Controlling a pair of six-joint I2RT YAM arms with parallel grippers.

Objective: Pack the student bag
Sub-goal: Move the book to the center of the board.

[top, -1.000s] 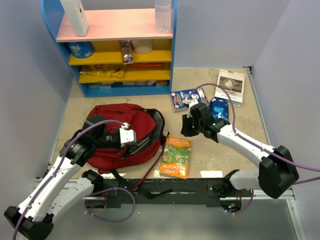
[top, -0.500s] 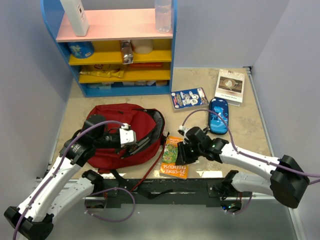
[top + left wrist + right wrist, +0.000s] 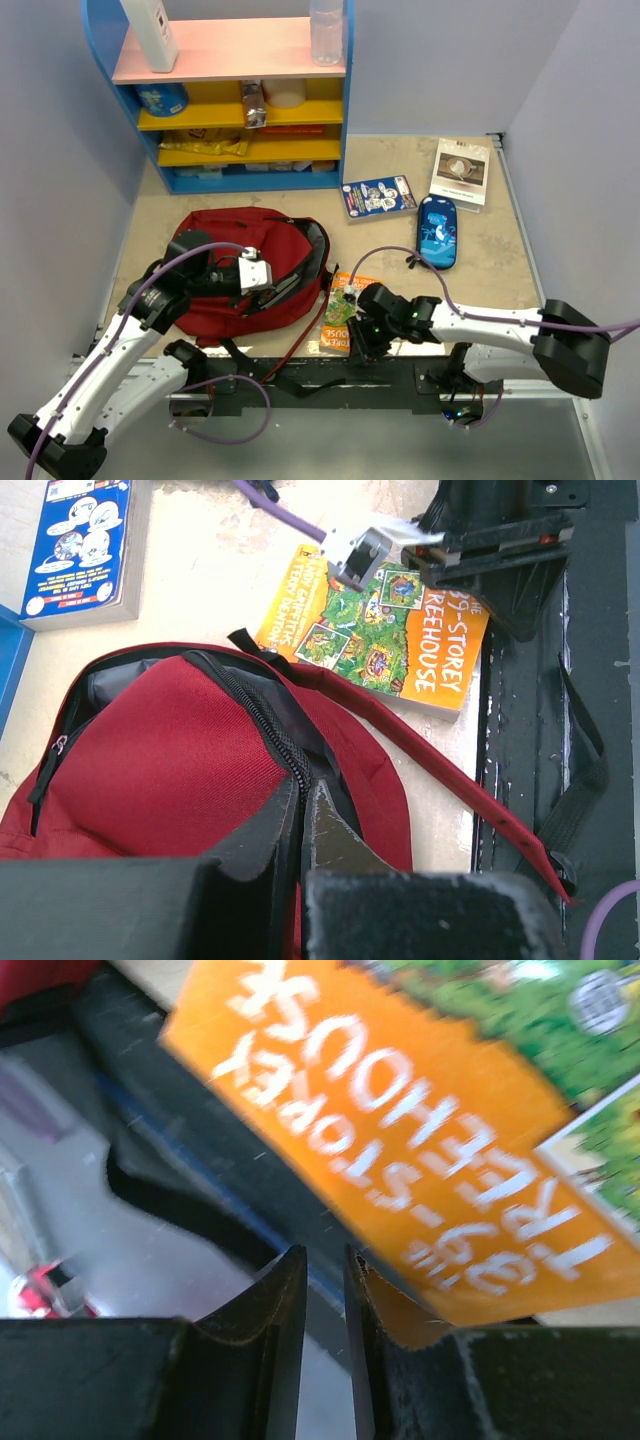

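The dark red student bag point(image 3: 235, 262) lies on the table with its main zipper open. My left gripper point(image 3: 277, 287) is shut on the bag's zipper edge, which shows in the left wrist view point(image 3: 302, 792) with the bag point(image 3: 160, 740) below it. An orange "Treehouse" book point(image 3: 347, 303) lies to the right of the bag. My right gripper point(image 3: 362, 338) is low at the book's near edge. In the right wrist view its jaws point(image 3: 325, 1257) stand a narrow gap apart with nothing between them, and the book point(image 3: 420, 1120) lies just beside the right finger.
A blue pencil case point(image 3: 438, 231), a blue book point(image 3: 378, 196) and a white book point(image 3: 461, 170) lie at the far right. A blue shelf unit point(image 3: 235, 100) stands at the back. The black base rail point(image 3: 330, 375) runs along the near edge, with a bag strap point(image 3: 440, 770) lying beside it.
My right gripper has moved from beside the pencil case toward me, down to the orange book's near edge. The left gripper and the bag have not moved.
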